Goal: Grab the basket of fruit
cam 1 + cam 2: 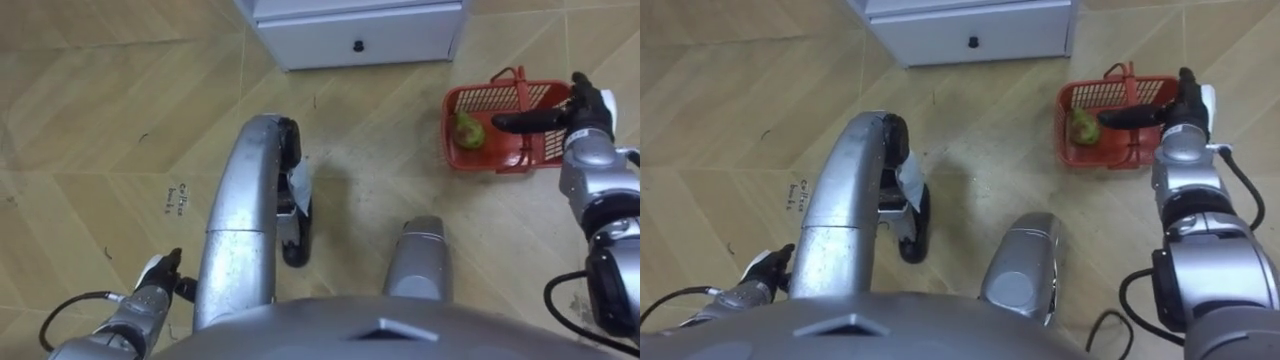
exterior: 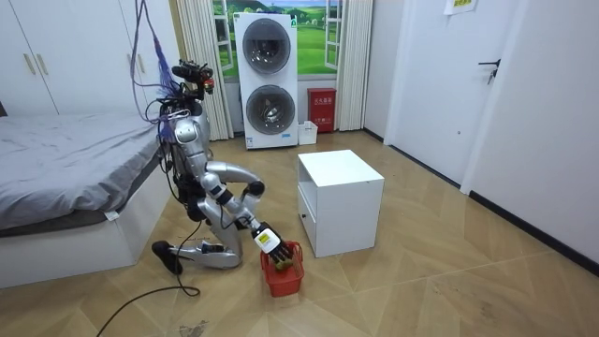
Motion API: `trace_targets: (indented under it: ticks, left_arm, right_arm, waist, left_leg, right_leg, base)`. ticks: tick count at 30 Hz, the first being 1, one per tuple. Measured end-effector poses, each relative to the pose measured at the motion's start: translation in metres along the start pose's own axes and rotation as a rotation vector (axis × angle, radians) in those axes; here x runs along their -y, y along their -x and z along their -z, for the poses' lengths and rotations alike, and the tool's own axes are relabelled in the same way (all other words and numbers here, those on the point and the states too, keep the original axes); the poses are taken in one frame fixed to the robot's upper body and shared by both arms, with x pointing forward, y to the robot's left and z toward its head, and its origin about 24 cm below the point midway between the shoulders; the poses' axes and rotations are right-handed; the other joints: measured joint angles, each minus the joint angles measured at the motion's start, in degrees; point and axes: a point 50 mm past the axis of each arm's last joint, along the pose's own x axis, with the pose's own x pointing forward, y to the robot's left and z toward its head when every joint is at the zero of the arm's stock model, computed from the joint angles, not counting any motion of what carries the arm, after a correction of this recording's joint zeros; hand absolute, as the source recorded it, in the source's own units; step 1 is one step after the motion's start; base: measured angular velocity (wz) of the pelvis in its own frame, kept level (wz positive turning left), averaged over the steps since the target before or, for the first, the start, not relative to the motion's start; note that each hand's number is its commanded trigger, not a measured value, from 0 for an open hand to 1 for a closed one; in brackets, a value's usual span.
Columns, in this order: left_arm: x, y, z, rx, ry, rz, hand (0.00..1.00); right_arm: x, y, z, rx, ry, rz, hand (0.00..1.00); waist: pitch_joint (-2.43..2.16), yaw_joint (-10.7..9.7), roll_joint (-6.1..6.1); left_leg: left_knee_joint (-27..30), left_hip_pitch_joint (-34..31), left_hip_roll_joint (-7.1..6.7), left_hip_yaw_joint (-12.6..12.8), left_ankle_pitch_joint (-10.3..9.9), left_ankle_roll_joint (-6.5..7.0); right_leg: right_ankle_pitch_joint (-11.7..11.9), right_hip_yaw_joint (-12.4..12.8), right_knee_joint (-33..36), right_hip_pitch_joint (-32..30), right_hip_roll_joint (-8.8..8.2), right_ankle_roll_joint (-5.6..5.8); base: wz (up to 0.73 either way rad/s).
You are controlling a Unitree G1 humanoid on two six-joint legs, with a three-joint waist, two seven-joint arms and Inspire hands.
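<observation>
A red mesh fruit basket (image 1: 497, 97) stands on the wooden floor at my front right, its handle (image 1: 520, 82) upright and a green pear (image 1: 470, 130) inside. My right hand (image 1: 578, 110) is stretched out low over the basket, open, its straight fingers (image 1: 525, 121) pointing left across the handle; I cannot tell whether they touch it. In the room view I kneel on the floor beside the basket (image 2: 284, 273), right hand (image 2: 269, 241) just above it. My left hand (image 1: 160, 277) hangs low at my left side, holding nothing I can see.
A white cabinet (image 1: 357, 30) with a dark drawer knob stands just ahead, left of the basket. In the room view a bed (image 2: 65, 178) lies behind me, and a stacked washer and dryer (image 2: 267, 80) stands by the far wall.
</observation>
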Motion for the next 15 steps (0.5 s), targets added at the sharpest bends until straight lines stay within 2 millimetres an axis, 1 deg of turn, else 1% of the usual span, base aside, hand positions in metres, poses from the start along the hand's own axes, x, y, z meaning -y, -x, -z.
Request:
trace_targets:
  ticks: [3, 6, 9, 13, 15]
  left_arm:
    - [0.000, 0.000, 0.001, -0.003, 0.005, 0.006, 0.00]
    - [0.001, 0.001, 0.003, -0.013, 0.035, 0.015, 0.00]
    - [0.001, 0.001, 0.004, -0.015, 0.034, 0.024, 0.00]
    - [0.001, 0.001, 0.004, -0.016, 0.034, 0.024, 0.00]
    - [0.001, 0.001, 0.004, -0.018, 0.034, 0.025, 0.00]
  right_arm:
    - [0.002, 0.000, 0.009, -0.040, 0.004, -0.002, 0.00]
    - [0.002, 0.000, 0.011, -0.049, -0.001, -0.002, 0.00]
    - [0.003, 0.000, 0.013, -0.058, -0.006, -0.006, 0.00]
    - [0.004, 0.001, 0.018, -0.081, -0.014, -0.004, 0.00]
    - [0.005, 0.001, 0.018, -0.082, -0.023, -0.011, 0.00]
  waist:
    - [0.02, 0.74, 0.11]
    - [0.05, 1.17, 0.30]
    - [0.06, 1.32, 0.71]
    - [0.07, 1.58, 0.97]
    - [0.15, 1.80, 1.08]
  left_leg:
    - [-0.06, -0.22, -0.11, 0.01, 0.00, 0.00]
    - [-0.06, -0.40, -0.16, 0.02, 0.00, 0.00]
    - [-0.23, -0.76, -0.08, 0.29, -0.01, 0.01]
    - [-0.59, -1.08, -0.05, 0.78, -0.01, 0.01]
    - [-0.71, -1.29, -0.02, 0.87, 0.00, -0.01]
  right_leg:
    - [0.00, -0.11, 0.01, -0.12, -0.09, 0.01]
    - [-0.01, -0.11, 0.02, -0.26, -0.10, 0.02]
    - [-0.02, -0.20, 0.07, -0.69, -0.32, 0.04]
    - [-0.06, -0.05, 0.13, -1.35, -0.78, 0.13]
    - [-0.06, -0.05, 0.15, -1.61, -0.83, 0.13]
  base:
    - [0.05]
    - [0.00]
    - [0.04]
    - [0.03]
    - [0.00]
